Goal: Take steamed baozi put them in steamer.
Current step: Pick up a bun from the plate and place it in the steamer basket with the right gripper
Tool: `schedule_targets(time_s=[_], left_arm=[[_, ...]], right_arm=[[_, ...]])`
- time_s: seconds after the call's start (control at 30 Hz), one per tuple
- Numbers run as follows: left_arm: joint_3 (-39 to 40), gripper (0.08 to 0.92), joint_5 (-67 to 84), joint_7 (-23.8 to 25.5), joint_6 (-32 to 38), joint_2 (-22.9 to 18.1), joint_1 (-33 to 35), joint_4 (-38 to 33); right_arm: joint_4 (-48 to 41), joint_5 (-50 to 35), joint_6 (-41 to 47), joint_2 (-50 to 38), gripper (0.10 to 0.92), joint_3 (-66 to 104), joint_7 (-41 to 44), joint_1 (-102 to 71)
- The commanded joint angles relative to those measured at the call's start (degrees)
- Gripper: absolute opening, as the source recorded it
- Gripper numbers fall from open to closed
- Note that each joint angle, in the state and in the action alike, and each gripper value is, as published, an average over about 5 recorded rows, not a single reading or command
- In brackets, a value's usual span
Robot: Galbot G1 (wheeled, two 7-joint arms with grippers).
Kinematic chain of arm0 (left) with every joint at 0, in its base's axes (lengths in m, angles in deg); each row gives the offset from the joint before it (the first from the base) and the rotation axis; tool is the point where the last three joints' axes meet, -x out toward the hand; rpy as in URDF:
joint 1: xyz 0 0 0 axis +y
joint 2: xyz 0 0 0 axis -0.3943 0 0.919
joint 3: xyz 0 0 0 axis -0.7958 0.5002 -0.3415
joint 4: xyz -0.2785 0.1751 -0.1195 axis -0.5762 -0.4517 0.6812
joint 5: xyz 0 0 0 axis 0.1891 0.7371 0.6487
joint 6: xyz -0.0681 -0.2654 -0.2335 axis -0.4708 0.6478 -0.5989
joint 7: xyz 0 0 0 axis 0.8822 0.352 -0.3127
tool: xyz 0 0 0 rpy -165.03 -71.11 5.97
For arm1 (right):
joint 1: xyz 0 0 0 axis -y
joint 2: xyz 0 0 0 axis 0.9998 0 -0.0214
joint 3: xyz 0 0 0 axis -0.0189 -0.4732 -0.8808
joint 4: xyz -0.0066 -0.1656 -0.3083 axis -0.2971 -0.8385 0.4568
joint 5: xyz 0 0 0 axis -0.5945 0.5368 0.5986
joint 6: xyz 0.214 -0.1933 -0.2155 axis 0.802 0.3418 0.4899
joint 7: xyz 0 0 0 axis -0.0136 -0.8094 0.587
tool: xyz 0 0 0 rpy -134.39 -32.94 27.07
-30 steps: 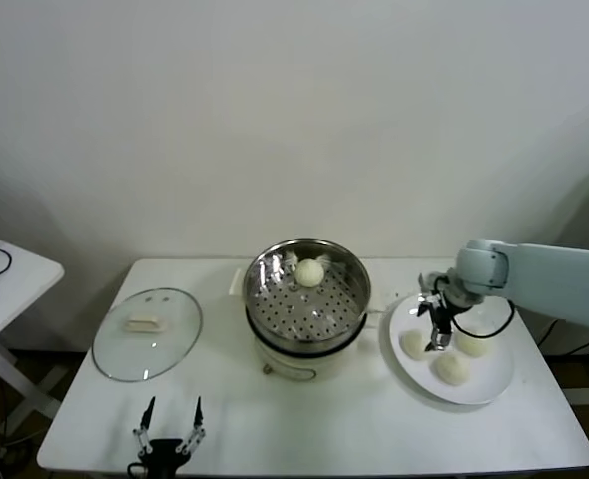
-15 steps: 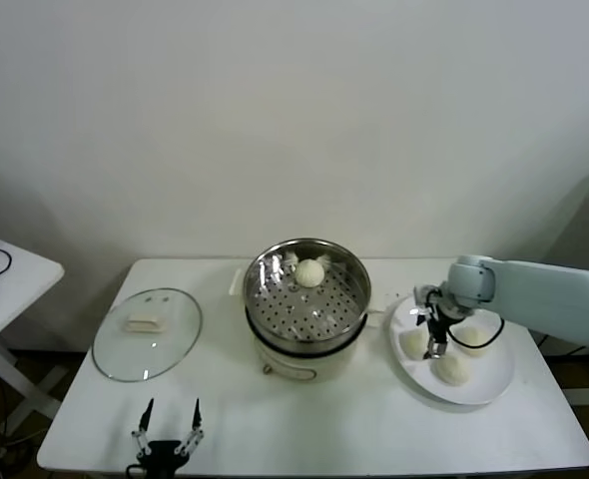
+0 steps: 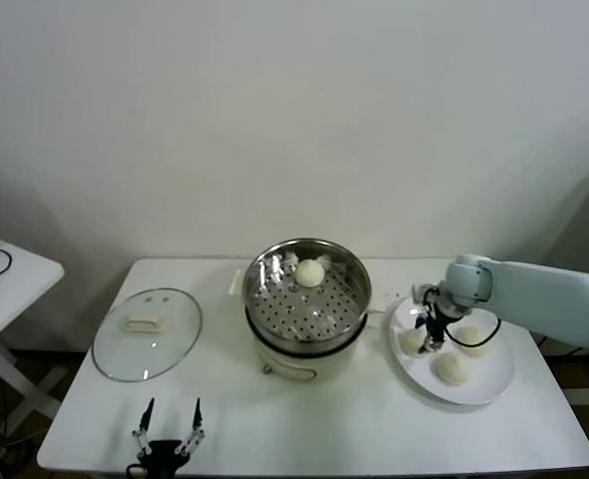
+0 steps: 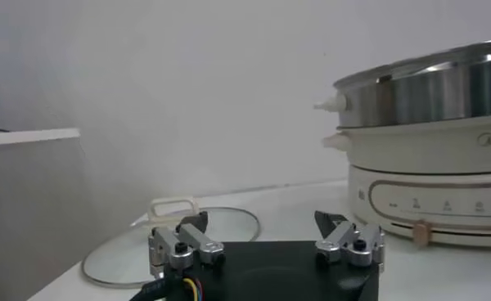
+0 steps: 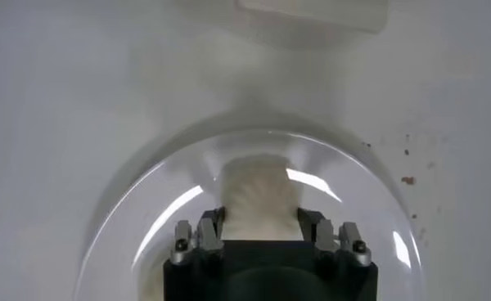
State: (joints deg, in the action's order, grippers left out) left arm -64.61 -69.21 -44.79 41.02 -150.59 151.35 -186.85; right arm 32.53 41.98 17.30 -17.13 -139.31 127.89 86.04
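On the white plate point(image 3: 474, 384) at the bench's right end, head view: my right claw point(image 3: 426, 341) has dropped from above the baozi onto the leftmost bun point(image 3: 412, 340), one bun point(image 3: 309, 272) already in the steamer point(image 3: 307, 289); left claw point(image 3: 168, 431) parked spread at the near bench edge. Left wrist view: idle, fingers apart, glass lid point(image 4: 180, 237) and pot beyond. Right wrist view: jaws went from wide to pinching the bun point(image 5: 260, 200) both sides, so grasp looks made, lift next.

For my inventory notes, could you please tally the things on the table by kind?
Buns: 4, one in the steamer, three on the plate
Steamer: 1
Plate: 1
Glass lid: 1
Total: 7
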Motion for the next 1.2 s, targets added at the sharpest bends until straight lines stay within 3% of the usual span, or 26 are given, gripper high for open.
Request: schedule_targets(time_s=[0.03, 0.27, 0.53, 0.87, 1.2], left_arm=[[0.14, 0.823, -0.20, -0.02, 0.03, -0.05, 0.21, -0.20], [0.53, 0.823, -0.86, -0.06, 0.16, -0.20, 0.59, -0.66], [0.80, 0.823, -1.13, -0.05, 0.22, -0.04, 1.22, -1.52], [1.31, 0.823, -0.78, 0.01, 0.38, 0.05, 0.58, -1.20], [0.39, 0.823, 0.41, 0.15, -0.10, 0.29, -0.17, -1.47]], right_arm=[[3.32, -3.14, -1.67, -1.42, 0.608, -6.26, 3.53, 10.04], [8.36, -8.17, -5.10, -1.36, 0.594, -16.80, 10.50, 29.68], [13.37, -18.90, -5.02, 4.65, 0.594, -19.63, 13.70, 46.78], [15.72, -25.56, 3.11, 13.50, 0.594, -1.69, 7.83, 39.43], [8.64, -19.80, 5.99, 23.84, 0.594, 2.62, 3.02, 24.12]])
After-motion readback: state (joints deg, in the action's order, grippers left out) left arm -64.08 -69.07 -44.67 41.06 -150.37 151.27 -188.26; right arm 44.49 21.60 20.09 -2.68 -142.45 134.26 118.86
